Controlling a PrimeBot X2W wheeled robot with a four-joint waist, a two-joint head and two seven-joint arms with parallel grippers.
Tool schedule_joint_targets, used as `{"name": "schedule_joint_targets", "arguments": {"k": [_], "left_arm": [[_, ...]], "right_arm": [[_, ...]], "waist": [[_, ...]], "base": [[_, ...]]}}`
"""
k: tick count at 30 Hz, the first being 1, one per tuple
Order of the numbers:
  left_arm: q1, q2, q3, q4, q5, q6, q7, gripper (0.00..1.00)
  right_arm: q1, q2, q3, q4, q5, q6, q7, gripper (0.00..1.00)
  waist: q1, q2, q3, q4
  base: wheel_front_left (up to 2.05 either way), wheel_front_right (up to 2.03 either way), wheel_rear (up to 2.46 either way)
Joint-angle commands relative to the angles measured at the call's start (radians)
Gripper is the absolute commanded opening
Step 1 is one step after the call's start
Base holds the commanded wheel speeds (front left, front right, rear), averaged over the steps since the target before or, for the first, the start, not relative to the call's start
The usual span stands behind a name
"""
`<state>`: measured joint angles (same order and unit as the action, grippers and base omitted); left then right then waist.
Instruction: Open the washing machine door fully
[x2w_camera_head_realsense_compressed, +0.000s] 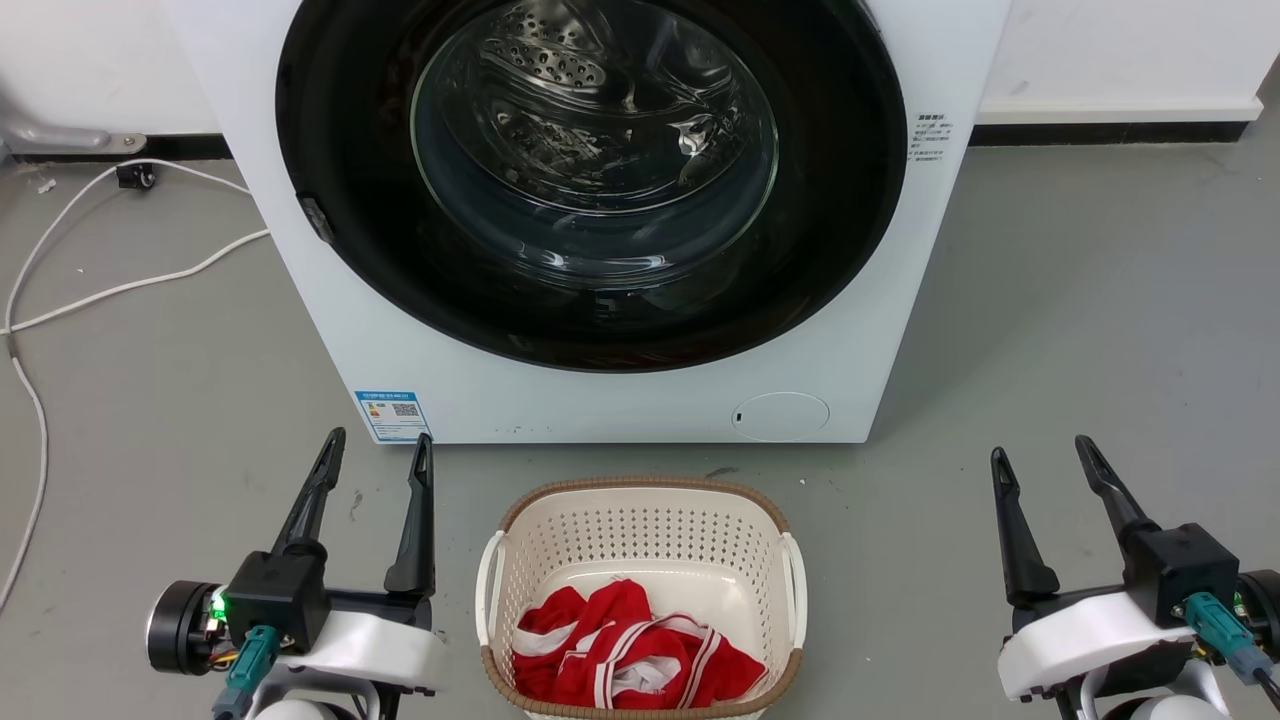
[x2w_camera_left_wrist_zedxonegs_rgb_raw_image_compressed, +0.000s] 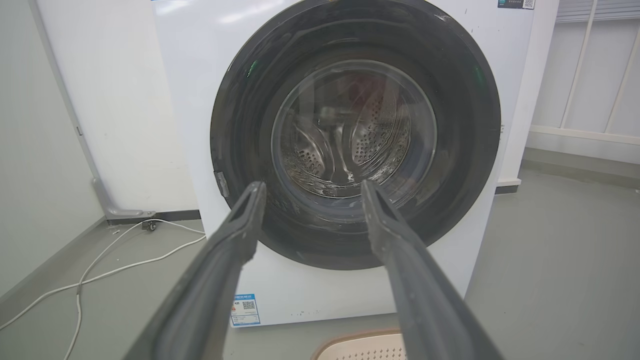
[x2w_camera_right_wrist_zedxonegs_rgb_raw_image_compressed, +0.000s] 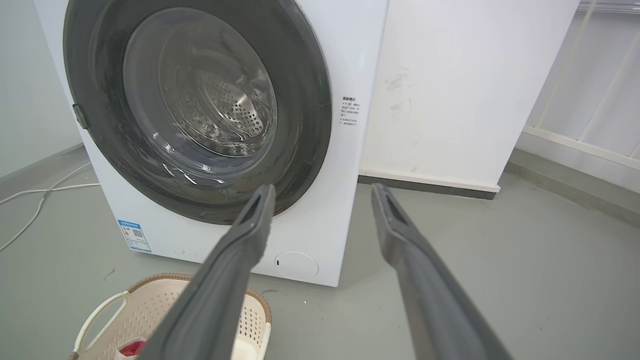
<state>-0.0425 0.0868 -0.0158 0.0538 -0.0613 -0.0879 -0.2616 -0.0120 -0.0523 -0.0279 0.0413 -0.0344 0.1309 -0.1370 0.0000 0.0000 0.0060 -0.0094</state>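
The washing machine door (x2w_camera_head_realsense_compressed: 820, 220) is a large round glossy black disc with a clear glass bowl window, lying flat against the white machine front, shut. A small grey latch tab sits on its left edge. The door (x2w_camera_left_wrist_zedxonegs_rgb_raw_image_compressed: 240, 125) faces me in the left wrist view, and the door (x2w_camera_right_wrist_zedxonegs_rgb_raw_image_compressed: 305, 100) stands at the upper left in the right wrist view. My left gripper (x2w_camera_head_realsense_compressed: 375, 450) is open at the lower left, well short of the machine. My right gripper (x2w_camera_head_realsense_compressed: 1045, 452) is open at the lower right, off the machine's right side. Both hold nothing.
A cream perforated laundry basket (x2w_camera_head_realsense_compressed: 500, 570) with a red and white garment (x2w_camera_head_realsense_compressed: 630, 650) stands on the grey floor between the grippers, just before the machine. White cables (x2w_camera_head_realsense_compressed: 120, 285) trail over the floor at the left. A white wall runs behind.
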Motion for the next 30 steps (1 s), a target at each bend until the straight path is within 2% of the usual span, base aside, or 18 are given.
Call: {"name": "schedule_joint_targets", "arguments": {"k": [1, 12, 13, 14, 15, 20, 23, 24, 27, 30], "left_arm": [[0.012, -0.001, 0.005, -0.002, 0.004, -0.004, -0.005, 1.00], [0.009, -0.010, 0.013, 0.005, 0.011, -0.014, -0.004, 1.00], [0.009, -0.011, 0.014, 0.005, 0.011, -0.015, -0.004, 1.00], [0.009, -0.011, 0.014, 0.005, 0.012, -0.016, -0.004, 1.00], [0.009, -0.012, 0.015, 0.005, 0.013, -0.016, -0.004, 1.00], [0.007, -0.014, 0.019, 0.005, 0.015, -0.017, -0.004, 1.00], [0.007, -0.016, 0.022, 0.006, 0.016, -0.019, -0.004, 1.00], [0.007, -0.016, 0.022, 0.006, 0.016, -0.020, -0.004, 1.00], [0.008, -0.017, 0.024, 0.008, 0.015, -0.022, -0.004, 1.00], [0.007, -0.019, 0.027, 0.009, 0.012, -0.023, -0.004, 1.00]], "right_arm": [[0.008, 0.004, 0.000, 0.001, 0.008, 0.000, -0.004, 1.00], [0.004, 0.004, 0.001, 0.013, 0.032, 0.000, -0.003, 1.00], [0.003, 0.004, 0.003, 0.015, 0.035, 0.000, 0.000, 0.67], [0.002, 0.004, 0.003, 0.015, 0.035, 0.000, 0.002, 0.30], [0.001, 0.004, 0.004, 0.016, 0.038, 0.000, 0.004, 0.00], [-0.003, 0.004, 0.009, 0.021, 0.068, 0.000, 0.002, 0.00], [-0.008, 0.004, 0.007, 0.023, 0.137, 0.000, -0.013, 0.00], [-0.010, 0.004, 0.006, 0.026, 0.192, 0.000, -0.018, 0.00], [-0.018, 0.004, 0.011, 0.043, 0.466, 0.000, -0.036, 0.00], [-0.032, 0.004, 0.021, 0.050, 0.811, 0.000, -0.052, 0.00]], "waist": [[0.0000, 0.0000, 0.000, 0.000], [0.0000, 0.0000, 0.001, 0.002], [0.0000, 0.0000, 0.001, 0.001], [0.0000, 0.0000, 0.001, 0.001], [0.0000, 0.0000, 0.001, 0.001], [0.0000, 0.0000, 0.002, 0.001], [0.0000, 0.0000, 0.003, 0.001], [0.0000, 0.0000, 0.003, 0.001], [0.0000, 0.0000, 0.001, 0.002], [0.0000, 0.0000, 0.001, 0.002]], "base": [[0.00, 0.00, 0.00], [0.00, 0.00, 0.00], [0.00, 0.00, 0.00], [0.00, 0.00, 0.00], [0.00, 0.00, 0.00], [0.00, 0.00, 0.00], [0.00, 0.00, 0.00], [0.00, 0.00, 0.00], [0.00, 0.00, 0.00], [0.00, 0.00, 0.00]]}}
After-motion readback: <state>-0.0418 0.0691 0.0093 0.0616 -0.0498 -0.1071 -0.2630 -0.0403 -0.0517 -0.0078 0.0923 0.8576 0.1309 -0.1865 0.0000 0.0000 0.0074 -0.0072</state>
